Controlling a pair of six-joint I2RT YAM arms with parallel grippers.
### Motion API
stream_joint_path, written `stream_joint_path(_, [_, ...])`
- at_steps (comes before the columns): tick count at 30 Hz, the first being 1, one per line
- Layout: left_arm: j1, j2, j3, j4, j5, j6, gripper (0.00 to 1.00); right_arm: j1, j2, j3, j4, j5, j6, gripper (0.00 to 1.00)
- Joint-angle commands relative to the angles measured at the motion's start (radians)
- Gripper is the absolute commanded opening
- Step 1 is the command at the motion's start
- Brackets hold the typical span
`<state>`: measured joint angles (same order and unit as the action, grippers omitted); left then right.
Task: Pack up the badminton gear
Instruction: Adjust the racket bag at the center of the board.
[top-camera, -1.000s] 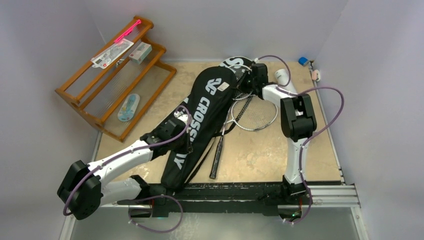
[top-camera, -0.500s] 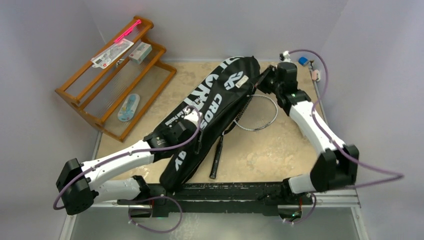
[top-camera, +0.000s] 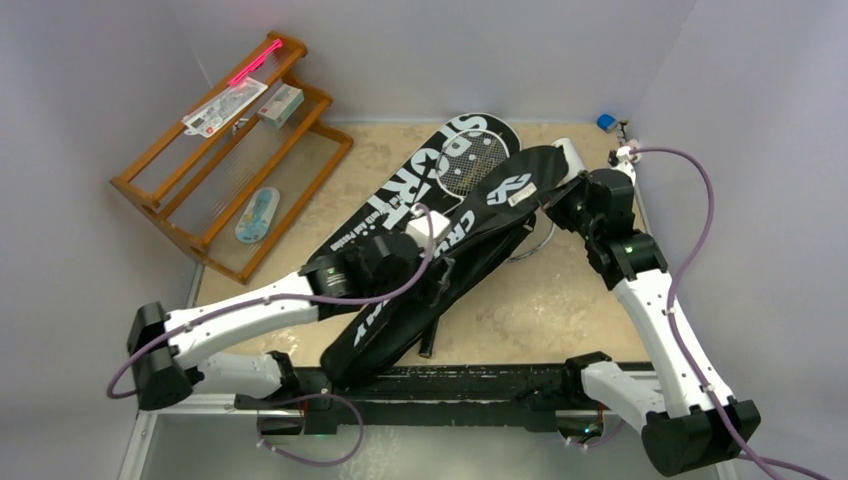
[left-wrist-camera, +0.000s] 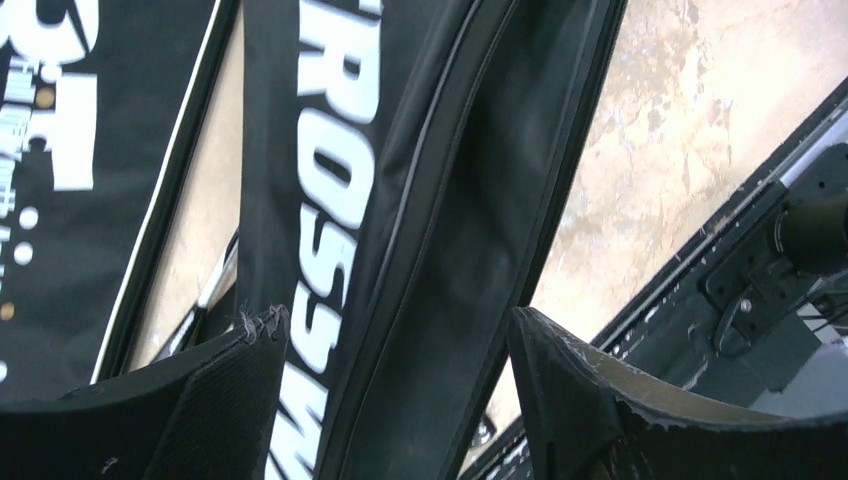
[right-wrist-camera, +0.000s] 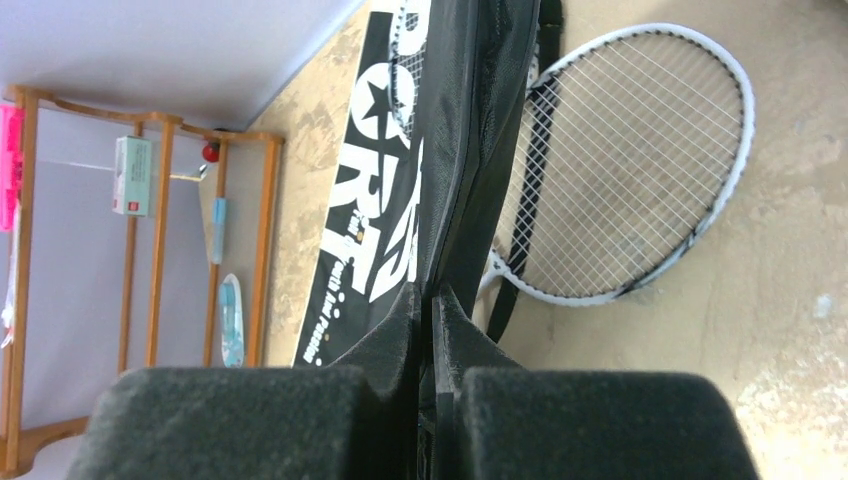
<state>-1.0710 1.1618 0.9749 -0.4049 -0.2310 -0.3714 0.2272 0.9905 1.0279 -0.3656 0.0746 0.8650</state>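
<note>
The black CROSSWAY cover (top-camera: 470, 235) runs diagonally across the table, its head end lifted off the surface. My right gripper (top-camera: 556, 192) is shut on that end's edge (right-wrist-camera: 470, 150), fingertips pinched together (right-wrist-camera: 432, 300). My left gripper (top-camera: 432, 250) stands open astride the cover's middle (left-wrist-camera: 450, 200); its fingers (left-wrist-camera: 240, 400) are apart from the fabric. The SPORT cover (top-camera: 430, 185) lies flat behind, with a racket head (top-camera: 468, 165) on it. A white-framed racket (right-wrist-camera: 640, 170) lies under the lifted cover, and a black handle (top-camera: 432, 340) sticks out near the front. A white tube end (top-camera: 566, 150) shows at the back right.
An orange-brown wooden rack (top-camera: 220, 160) stands at the back left with packets and a pink stick (top-camera: 252, 65) on it. A small blue object (top-camera: 607, 122) sits in the far right corner. The black base rail (top-camera: 480, 385) runs along the near edge.
My left gripper has opened and let go of the CROSSWAY cover. My right arm has swung the cover's head end to the right, baring the SPORT cover.
</note>
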Motion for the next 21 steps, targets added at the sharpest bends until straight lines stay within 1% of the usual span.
stream_joint_path(1, [-0.028, 0.163, 0.152, 0.022, 0.004, 0.082, 0.78, 0.017, -0.013, 0.019, -0.138, -0.049, 0.034, 0.0])
stream_joint_path(7, [-0.056, 0.314, 0.267, 0.036, -0.013, 0.11, 0.8, 0.017, -0.014, 0.025, -0.139, -0.063, 0.027, 0.0])
stream_joint_path(11, [-0.064, 0.388, 0.327, 0.013, -0.038, 0.113, 0.81, 0.017, -0.02, 0.013, -0.129, -0.07, 0.027, 0.0])
stream_joint_path(14, [-0.082, 0.418, 0.345, 0.026, -0.032, 0.115, 0.81, 0.017, -0.02, 0.006, -0.128, -0.065, 0.032, 0.0])
stream_joint_path(17, [-0.106, 0.448, 0.359, 0.035, -0.059, 0.111, 0.81, 0.018, -0.021, 0.009, -0.136, -0.069, 0.04, 0.0])
stream_joint_path(21, [-0.134, 0.485, 0.363, 0.05, -0.102, 0.106, 0.77, 0.017, -0.033, 0.006, -0.128, -0.066, 0.047, 0.0])
